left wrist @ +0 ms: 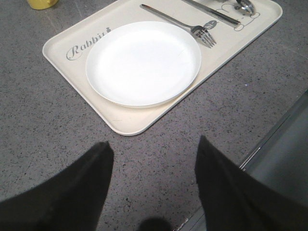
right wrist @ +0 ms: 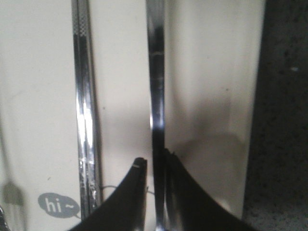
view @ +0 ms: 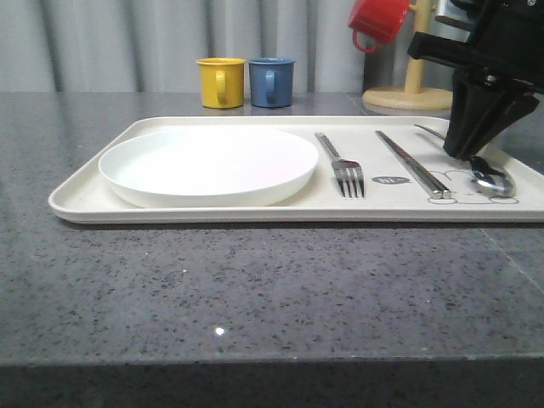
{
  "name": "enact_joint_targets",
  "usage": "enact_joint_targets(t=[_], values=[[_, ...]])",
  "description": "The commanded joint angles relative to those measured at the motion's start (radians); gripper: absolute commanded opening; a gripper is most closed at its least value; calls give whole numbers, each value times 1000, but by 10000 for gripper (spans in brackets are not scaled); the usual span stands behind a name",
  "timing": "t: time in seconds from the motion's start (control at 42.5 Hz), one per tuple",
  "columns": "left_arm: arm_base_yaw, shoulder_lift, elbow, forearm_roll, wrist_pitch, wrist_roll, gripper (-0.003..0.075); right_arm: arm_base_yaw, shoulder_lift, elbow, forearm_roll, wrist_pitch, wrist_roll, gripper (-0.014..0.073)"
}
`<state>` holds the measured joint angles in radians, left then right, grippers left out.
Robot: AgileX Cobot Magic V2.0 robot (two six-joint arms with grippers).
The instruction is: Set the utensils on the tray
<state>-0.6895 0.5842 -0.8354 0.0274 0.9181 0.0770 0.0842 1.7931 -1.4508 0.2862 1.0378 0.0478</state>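
Note:
The cream tray (view: 76, 202) (left wrist: 120, 126) lies on the grey counter. On it rest the fork (view: 340, 167) (left wrist: 179, 22), the chopsticks (view: 413, 164) (right wrist: 84, 96) and the spoon (view: 495, 180) (right wrist: 155, 72), side by side to the right of a white plate. My right gripper (view: 470, 157) (right wrist: 154, 158) is down at the spoon's handle with its fingers narrowly astride it. One finger touches the handle and a thin gap shows at the other. My left gripper (left wrist: 153, 142) hangs part open over bare counter in front of the tray, holding nothing.
A round white plate (view: 208, 161) (left wrist: 143, 62) takes up the tray's left half. Behind the tray stand a yellow mug (view: 221, 82) and a blue mug (view: 272, 82). A red mug (view: 378, 21) hangs on a wooden stand (view: 408, 95) at the back right.

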Motion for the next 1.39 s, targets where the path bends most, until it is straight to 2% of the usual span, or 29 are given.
enact_joint_targets(t=[0.0, 0.188, 0.471, 0.636, 0.777, 1.201, 1.365], values=[[-8, 4, -27, 1, -67, -9, 388, -3, -44, -27, 6, -25, -1, 235], [-8, 4, -27, 1, -67, -9, 388, -3, -44, -27, 2, -43, -7, 252], [-8, 4, -27, 1, -67, -9, 388, 12, -165, -27, -13, -44, -199, 247], [-8, 4, -27, 1, -67, -9, 388, 94, -334, -8, -92, -2, -243, 247], [-8, 4, -27, 1, -67, -9, 388, 155, -523, 77, -136, -6, -243, 247], [-8, 4, -27, 1, -67, -9, 388, 157, -1024, 374, -177, 55, -233, 247], [-8, 4, -27, 1, -67, -9, 388, 157, -1171, 454, -177, 79, -168, 247]])
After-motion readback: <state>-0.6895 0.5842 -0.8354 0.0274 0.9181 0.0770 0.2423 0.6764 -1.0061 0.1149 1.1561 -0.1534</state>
